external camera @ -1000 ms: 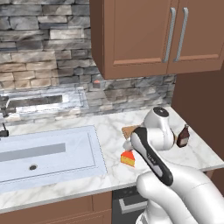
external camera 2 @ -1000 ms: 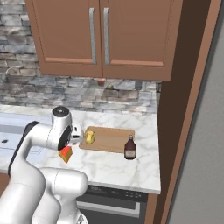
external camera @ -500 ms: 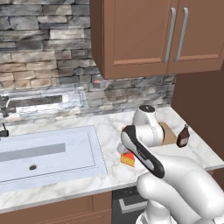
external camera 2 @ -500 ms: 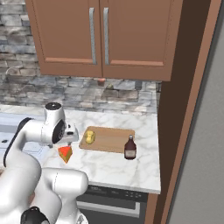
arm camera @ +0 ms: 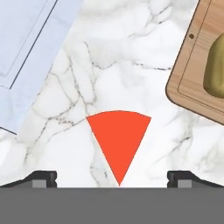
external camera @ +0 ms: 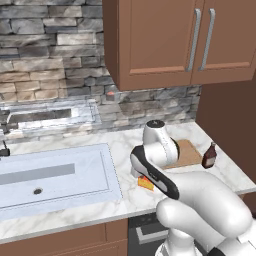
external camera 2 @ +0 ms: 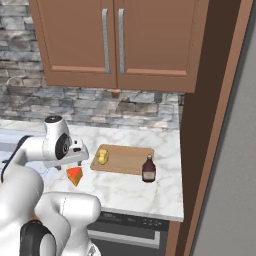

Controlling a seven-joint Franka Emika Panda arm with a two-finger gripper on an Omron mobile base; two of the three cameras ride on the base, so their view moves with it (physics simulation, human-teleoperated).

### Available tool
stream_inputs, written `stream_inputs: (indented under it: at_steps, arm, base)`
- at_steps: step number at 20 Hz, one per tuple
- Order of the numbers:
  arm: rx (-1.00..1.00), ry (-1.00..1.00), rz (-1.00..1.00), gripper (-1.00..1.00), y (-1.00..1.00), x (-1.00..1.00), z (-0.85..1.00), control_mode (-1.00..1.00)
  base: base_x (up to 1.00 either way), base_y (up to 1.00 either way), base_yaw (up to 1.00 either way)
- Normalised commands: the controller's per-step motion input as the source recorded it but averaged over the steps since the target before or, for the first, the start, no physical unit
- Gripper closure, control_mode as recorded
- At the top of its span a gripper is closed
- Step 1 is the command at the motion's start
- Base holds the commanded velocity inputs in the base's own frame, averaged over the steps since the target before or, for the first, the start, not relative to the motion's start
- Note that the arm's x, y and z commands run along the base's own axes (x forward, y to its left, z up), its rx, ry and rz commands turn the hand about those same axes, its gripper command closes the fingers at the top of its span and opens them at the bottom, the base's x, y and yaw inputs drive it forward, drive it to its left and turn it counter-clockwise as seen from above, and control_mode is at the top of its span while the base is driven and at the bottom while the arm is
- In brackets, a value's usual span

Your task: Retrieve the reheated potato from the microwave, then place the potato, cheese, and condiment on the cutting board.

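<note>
While the gripper [arm camera: 112,177] hangs released over the cheese [arm camera: 119,142], potato [external camera 2: 102,156] on cutting board [external camera 2: 127,160], condiment [external camera 2: 148,169] beside.

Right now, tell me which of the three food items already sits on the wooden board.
The yellowish oval potato lies on the light-brown wooden cutting board; the orange cheese wedge and dark bottle rest on bare marble.

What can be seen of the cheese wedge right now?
The cheese is a small triangular wedge, its flat top red-orange in the hand view, with yellow-orange sides showing from the right base view. It lies flat on the marble counter, between the sink and the cutting board, touching neither. The open end effector hangs above it, fingers straddling its pointed tip without contact.
</note>
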Motion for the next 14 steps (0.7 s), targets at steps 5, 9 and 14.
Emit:
stream_inputs:
  at_steps: [5,9,14]
  arm:
    - [0.00,0.00,0.00,-1.00,-0.03,0.04,-0.16,-1.00]
    - [0.00,0.00,0.00,-1.00,-0.12,0.00,-0.10,-1.00]
    - [0.00,0.00,0.00,-1.00,-0.01,-0.01,-0.14,-1.00]
  base:
    - [0.00,0.00,0.00]
    - [0.00,0.00,0.00]
    - [0.00,0.00,0.00]
